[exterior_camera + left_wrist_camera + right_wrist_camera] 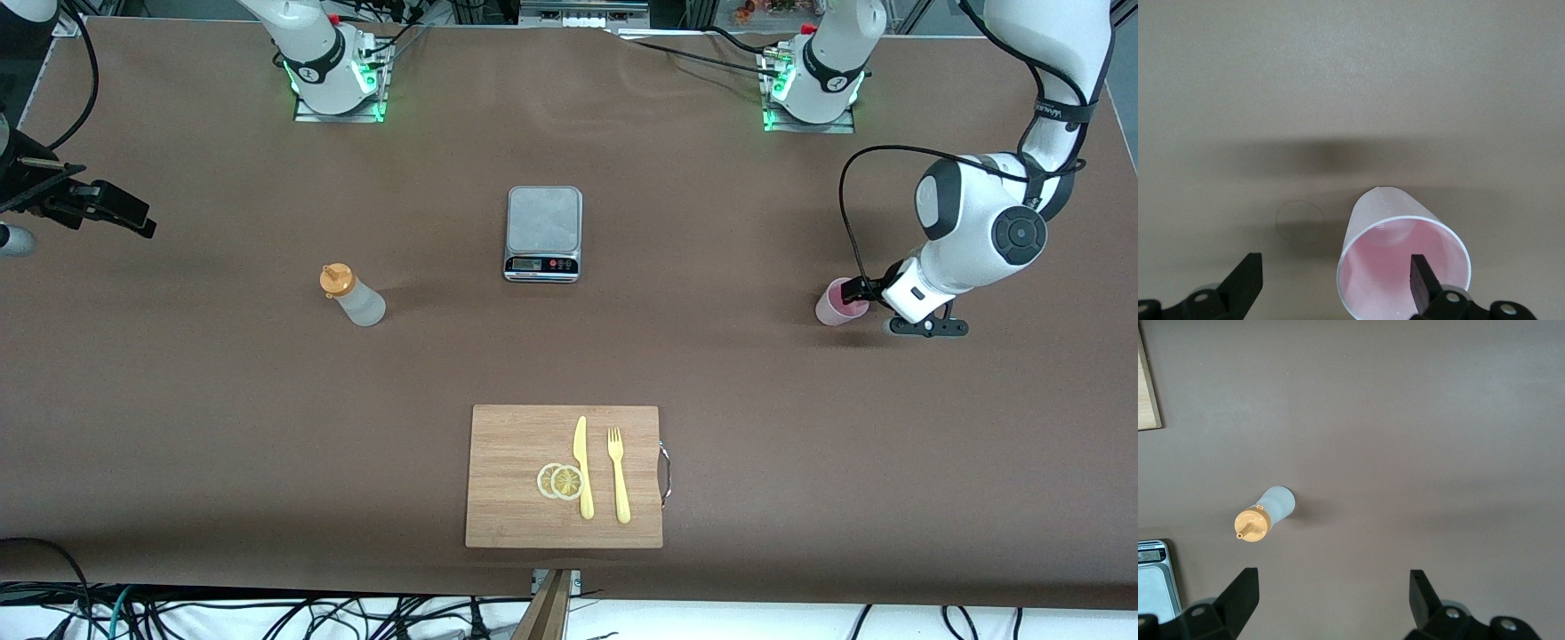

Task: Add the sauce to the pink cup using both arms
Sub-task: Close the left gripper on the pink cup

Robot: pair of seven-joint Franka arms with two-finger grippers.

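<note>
The small pale pink see-through plastic cup [839,303] stands upright toward the left arm's end, well in from the table edge. The left gripper [861,292] is low beside it with its black fingers spread wide. In the left wrist view one finger [1421,281] shows in front of the cup's open mouth [1403,267] and the other finger [1245,283] is well off to the side, so the cup's near wall is between them and nothing is held.

The small whitish squeeze bottle with the orange cap [352,295] stands on the brown table [711,373], toward the right arm's end, well apart from the cup. The right gripper [107,209] hangs up by the table edge at that end, fingers wide apart, holding nothing. Its wrist view looks down on the bottle [1265,515].

I think the step now is grabbing the cup. To do it well, the left gripper should close softly on the cup's wall, one finger inside and one outside. The cup looks thin and may tip or squash.
</note>
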